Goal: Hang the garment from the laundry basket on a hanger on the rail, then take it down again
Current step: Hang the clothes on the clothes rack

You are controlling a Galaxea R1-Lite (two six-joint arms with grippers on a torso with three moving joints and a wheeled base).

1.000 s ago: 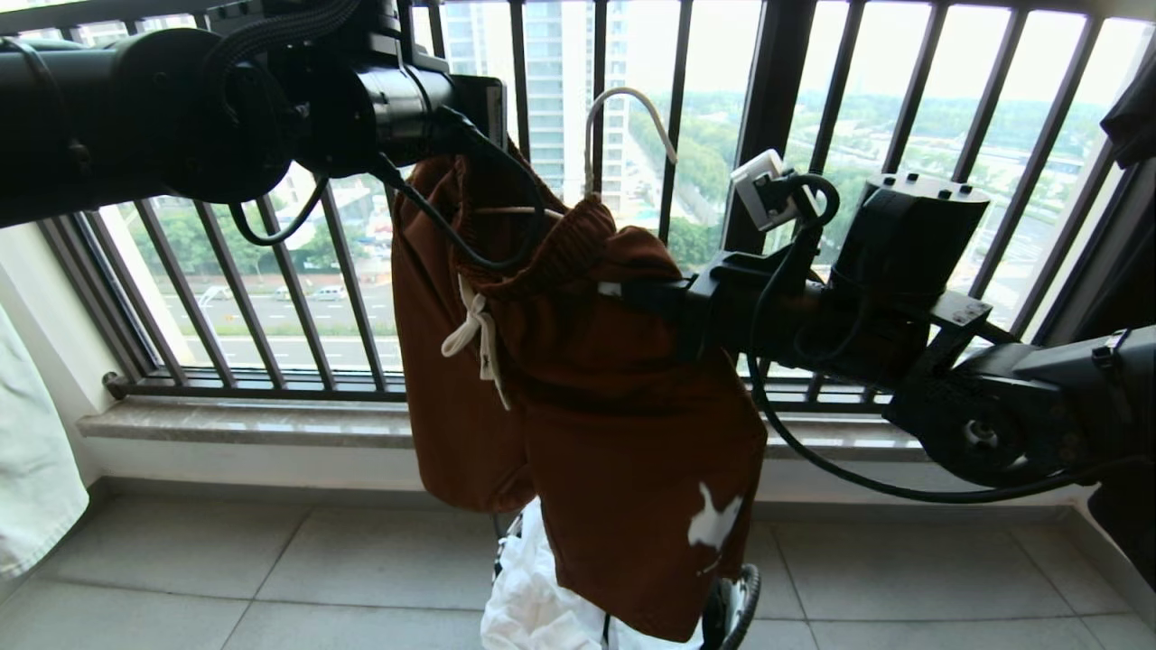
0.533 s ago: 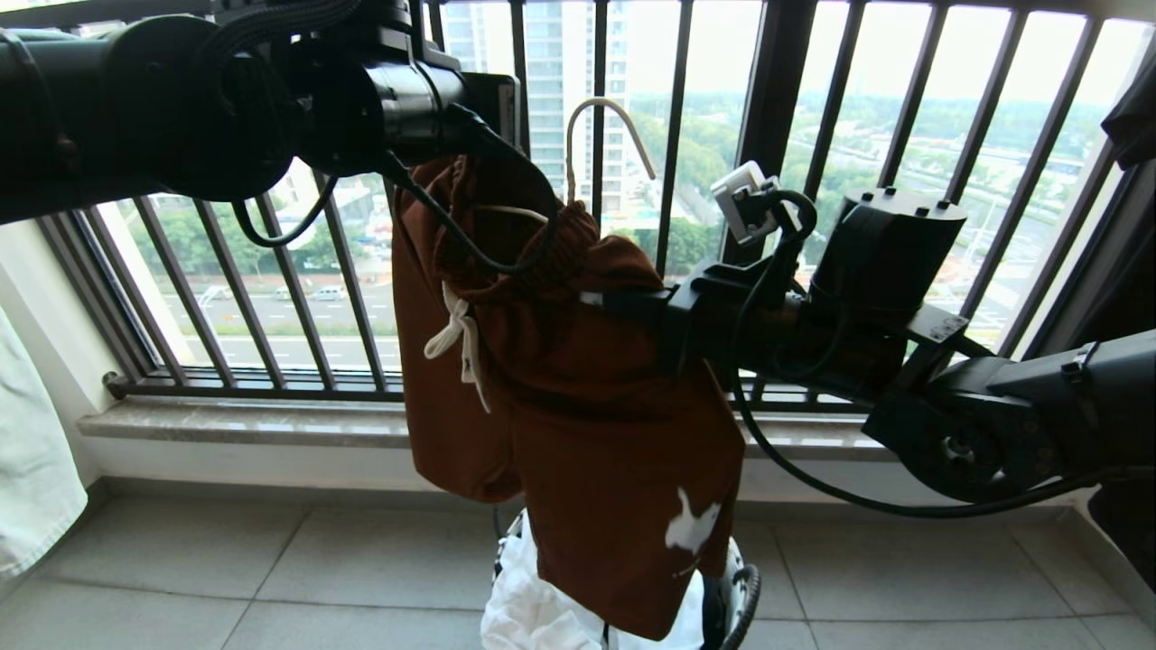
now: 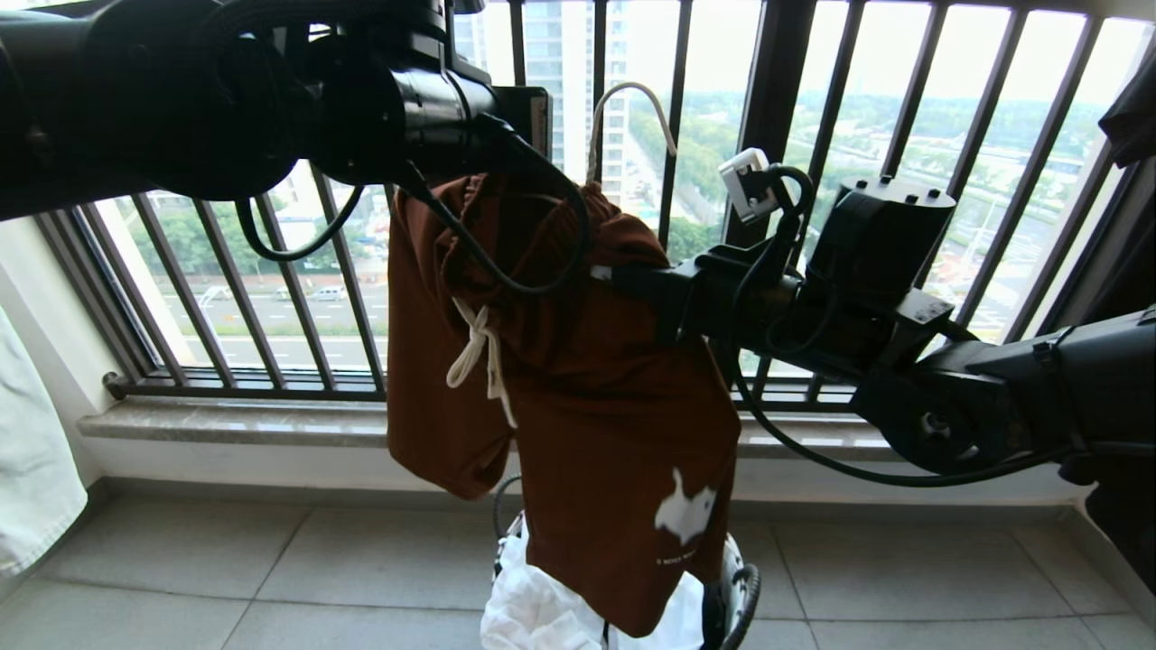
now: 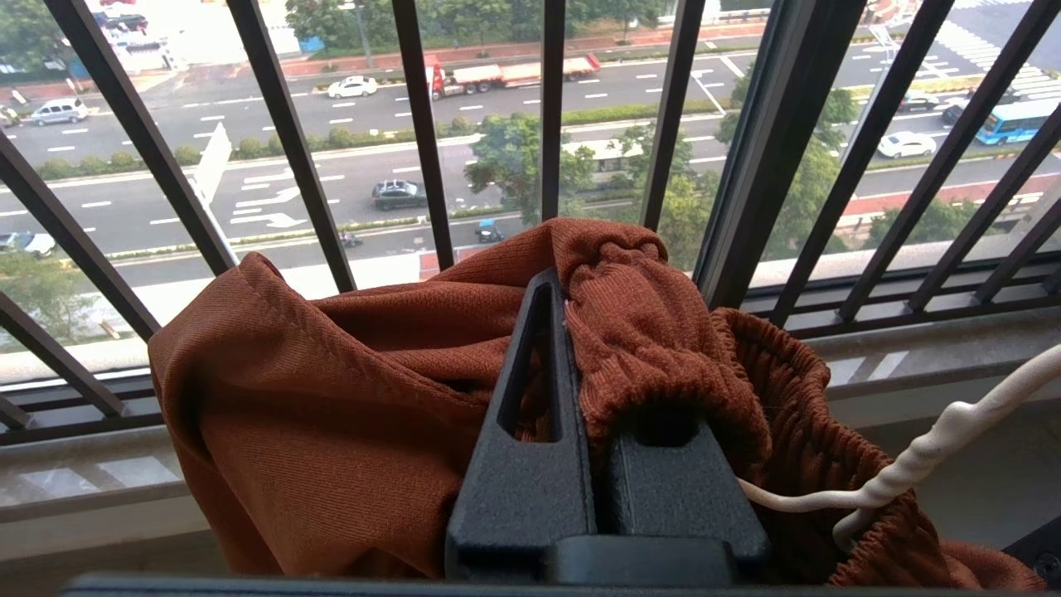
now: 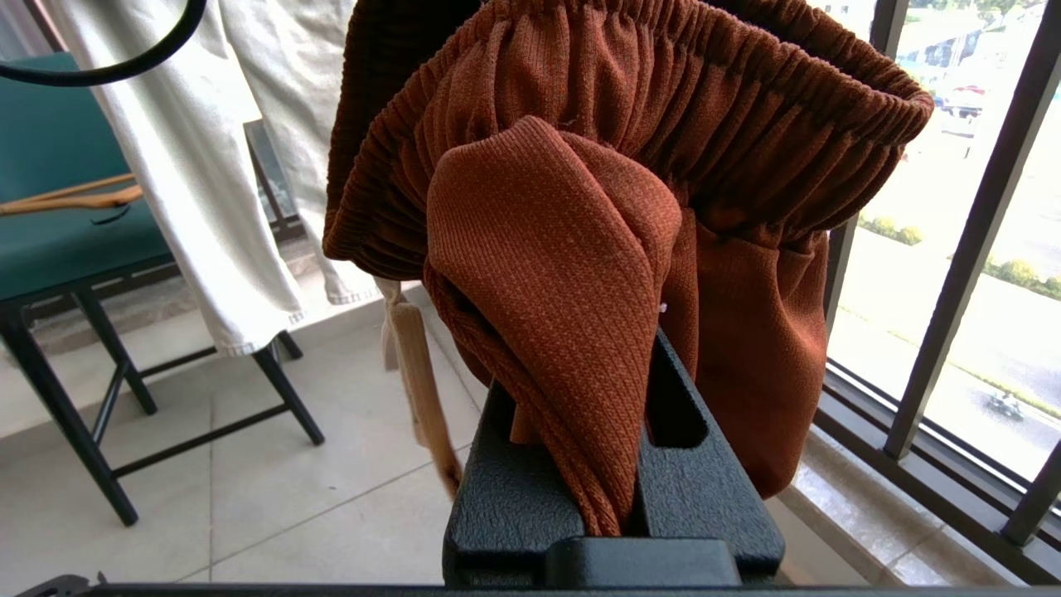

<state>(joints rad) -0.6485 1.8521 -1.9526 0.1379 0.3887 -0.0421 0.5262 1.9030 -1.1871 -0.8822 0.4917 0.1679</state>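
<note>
Garment (image 3: 578, 361) hangs pinched shut between left gripper (image 4: 572, 390) and right gripper (image 5: 617, 464); keep its waistband taut so the hanger (image 3: 623, 117) stays seated.

garment (image 3: 578, 379) above laundry basket (image 3: 745, 591), hanger (image 3: 623, 117) behind garment

Black window bars (image 3: 686, 135) stand in a row above a pale stone sill (image 3: 235, 420). Outside lies a road (image 4: 331, 166) with cars and a long truck (image 4: 506, 75). A green chair (image 5: 58, 215) stands on the tiled floor (image 3: 271, 578). Pale cloth (image 5: 207, 166) hangs beside it, maybe trousers.
</note>
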